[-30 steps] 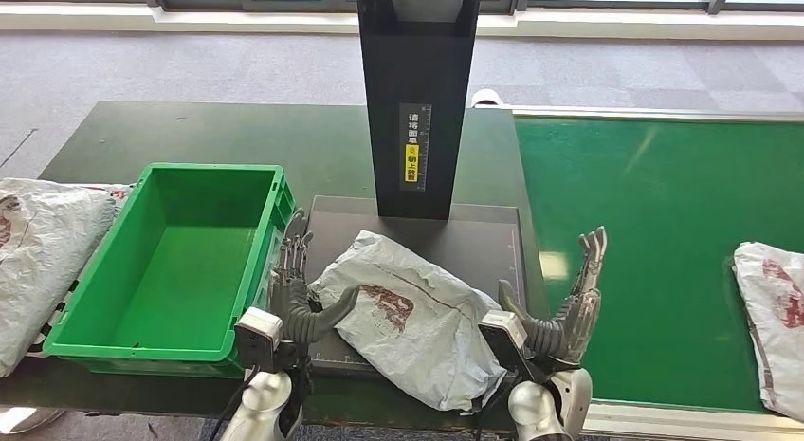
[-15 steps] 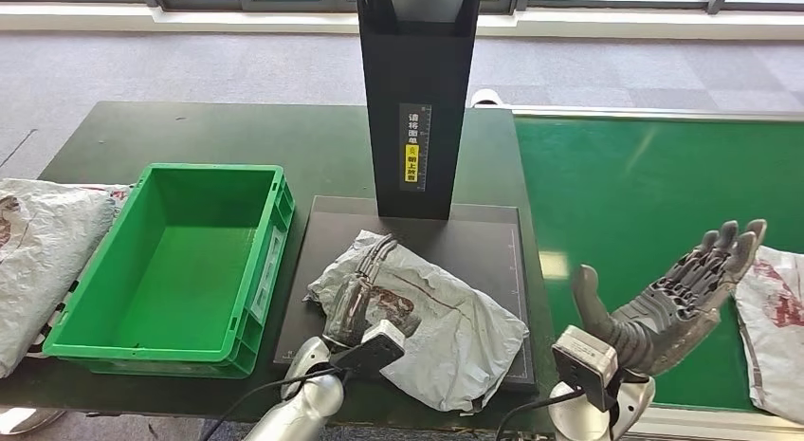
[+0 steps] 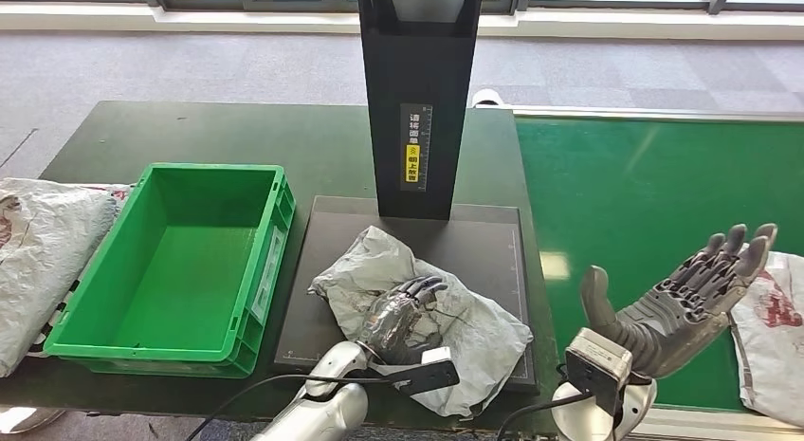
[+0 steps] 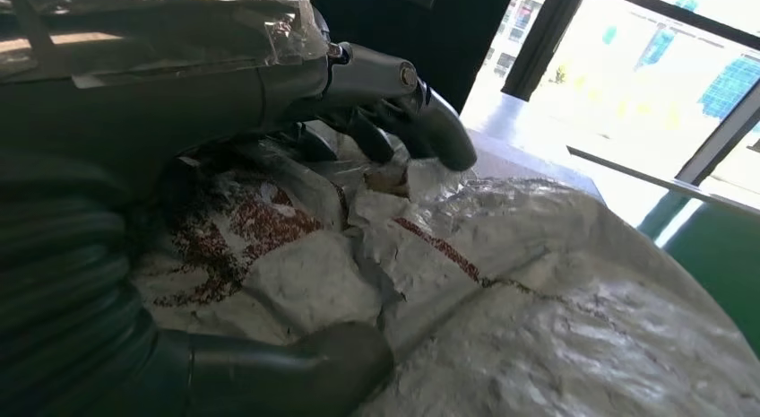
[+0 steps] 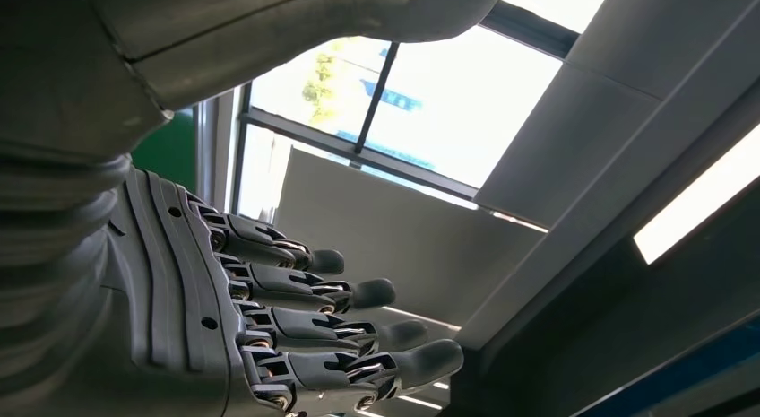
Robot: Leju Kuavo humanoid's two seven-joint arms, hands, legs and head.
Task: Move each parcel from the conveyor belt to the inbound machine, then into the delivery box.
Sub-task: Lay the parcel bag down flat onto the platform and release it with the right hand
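My left hand [image 3: 400, 320] lies palm-down on the grey parcel [image 3: 455, 313], fingers curled over its crumpled top, thumb against its side; the left wrist view shows fingers [image 4: 394, 112] and thumb on the plastic. Can't tell if it's a firm grip or only resting.
My right hand [image 3: 685, 303] is up in the air over the near edge of the conveyor belt [image 3: 654, 194], palm up, fingers spread, holding nothing. Right wrist view confirms it: fingers [image 5: 314, 336] straight and apart.
The parcel sits on the dark platform of the inbound machine [image 3: 417, 100], in front of its black column, nearer the platform's front right corner.
Green delivery box [image 3: 261, 270] just left of the platform, on the dark table [image 3: 237, 133].
Second parcel [image 3: 773, 337] on the belt at the right edge, just beyond my right fingertips.
Another grey bag [image 3: 38, 251] lies left of the box, at the table's edge.
Grey carpet and window frames beyond.
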